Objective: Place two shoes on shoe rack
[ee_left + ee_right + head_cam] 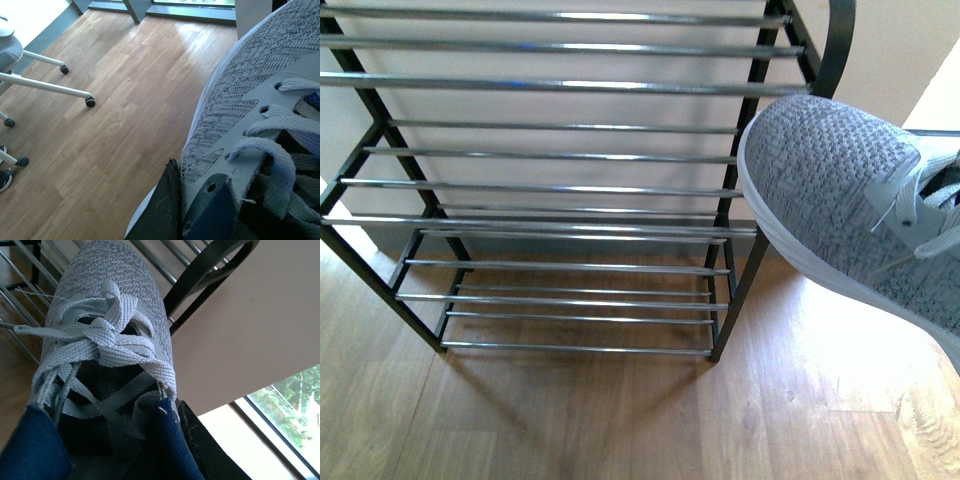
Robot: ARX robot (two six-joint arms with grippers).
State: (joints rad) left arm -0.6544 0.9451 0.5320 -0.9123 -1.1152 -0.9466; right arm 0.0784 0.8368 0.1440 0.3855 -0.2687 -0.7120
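Shoe rack (560,86) on wooden floor (620,420)

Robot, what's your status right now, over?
Left gripper, jaws shut on one grey sneaker. Right gripper, jaws shut on other grey sneaker, toe by shoe rack right post. Visible bars bare.

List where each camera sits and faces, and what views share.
Front: on the body, facing the shoe rack; grey sneaker enters at right; no arm shows.
Left wrist: on the left arm, looking past a laced grey shoe to floor and chair wheels; left gripper finger shows.
Right wrist: over the grey sneaker's laces toward the rack; right gripper finger shows.
Shared: front and right wrist show rack and sneaker.
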